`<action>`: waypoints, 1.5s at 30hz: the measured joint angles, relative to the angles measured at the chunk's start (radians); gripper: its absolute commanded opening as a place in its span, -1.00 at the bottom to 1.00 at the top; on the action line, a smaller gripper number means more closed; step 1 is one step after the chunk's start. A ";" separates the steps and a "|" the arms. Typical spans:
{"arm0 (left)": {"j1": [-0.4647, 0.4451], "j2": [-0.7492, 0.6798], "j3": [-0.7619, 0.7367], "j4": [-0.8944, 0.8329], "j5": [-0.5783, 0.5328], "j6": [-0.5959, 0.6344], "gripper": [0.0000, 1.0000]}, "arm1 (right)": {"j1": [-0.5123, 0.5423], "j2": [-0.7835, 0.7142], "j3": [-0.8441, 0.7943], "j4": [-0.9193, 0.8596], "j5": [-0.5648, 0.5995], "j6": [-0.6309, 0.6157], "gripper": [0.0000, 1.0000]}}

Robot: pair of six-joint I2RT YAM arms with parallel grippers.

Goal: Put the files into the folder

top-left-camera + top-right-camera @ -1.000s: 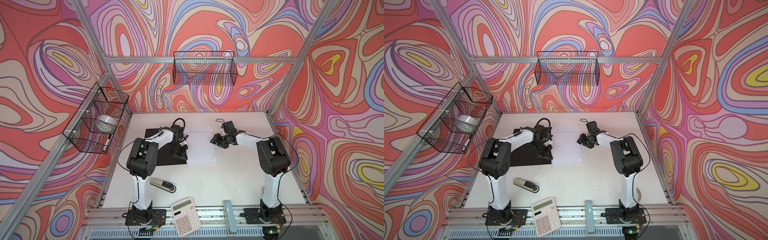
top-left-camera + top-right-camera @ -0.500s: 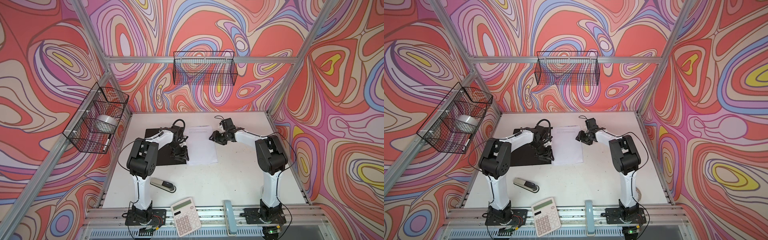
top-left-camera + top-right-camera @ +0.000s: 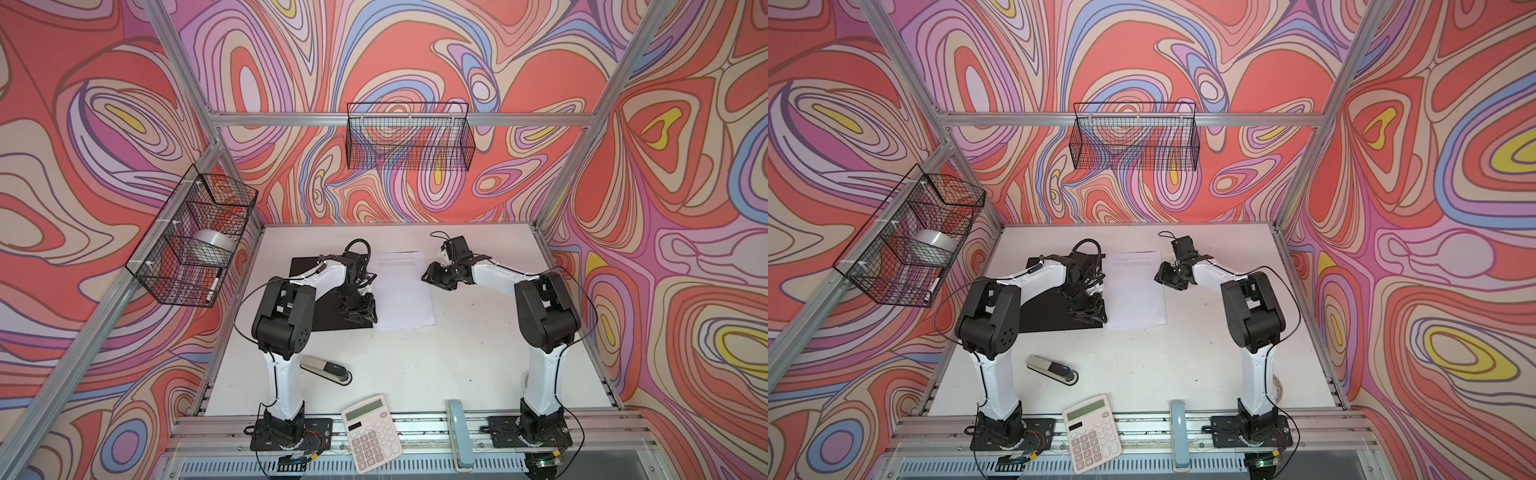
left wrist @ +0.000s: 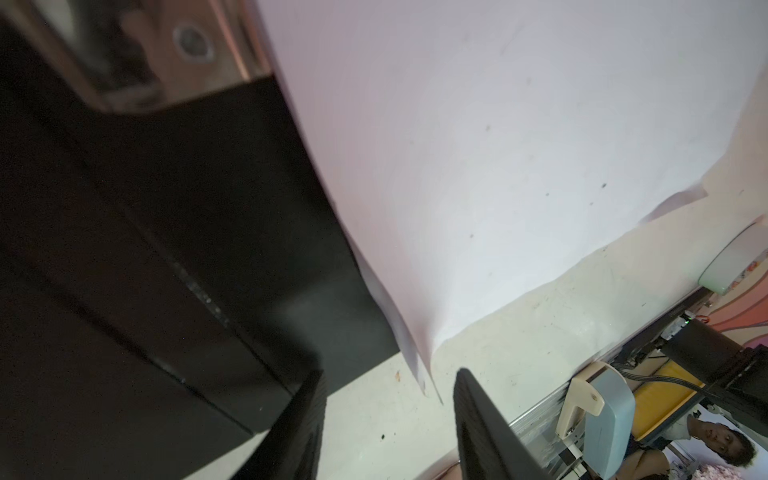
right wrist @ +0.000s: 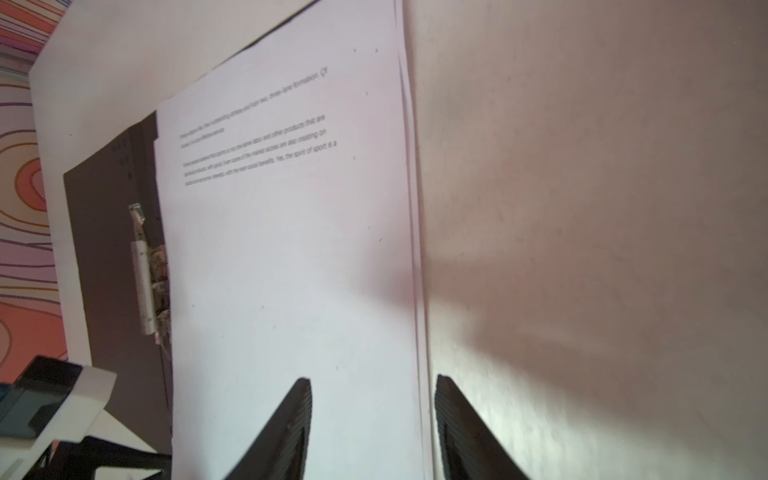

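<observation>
Left gripper [image 4: 388,374]: jaws apart, nothing clamped. In the left wrist view the near corner of the files [image 4: 498,145] sits just ahead of the gap and looks slightly lifted. In both top views this gripper [image 3: 359,309] is at frame centre, low over the seam where the folder [image 3: 328,322] meets the paper.

Right gripper [image 5: 372,379]: jaws apart, nothing clamped. They straddle the files' [image 5: 291,249] long outer edge, one finger over paper, one over bare table. In a top view it [image 3: 432,276] is right of centre, at the stack's right edge.

The files [image 3: 403,295] lie flat at centre of the table [image 3: 415,374], text lines at the far end, edges slightly fanned. The left edge overlaps the folder's right side and partly covers the metal clip [image 5: 143,282].

The folder [image 3: 1050,316] lies open, black side up, left of the files and partly under the left arm.

Lower frame: stapler [image 3: 326,370] on the table, calculator [image 3: 372,432] on the front rail.
</observation>
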 measured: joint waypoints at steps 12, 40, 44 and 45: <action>0.034 -0.072 0.207 0.015 -0.113 0.032 0.26 | 0.295 -0.399 -0.223 -0.073 0.091 0.085 -0.03; 0.096 0.269 0.392 0.126 -0.006 -0.151 0.28 | 0.387 -0.531 -0.434 -0.029 0.216 0.270 -0.03; 0.096 0.270 0.389 0.126 0.023 -0.164 0.28 | 0.387 -0.529 -0.434 -0.023 0.216 0.274 -0.03; 0.095 0.270 0.388 0.126 0.029 -0.171 0.28 | 0.387 -0.528 -0.434 -0.021 0.216 0.277 -0.03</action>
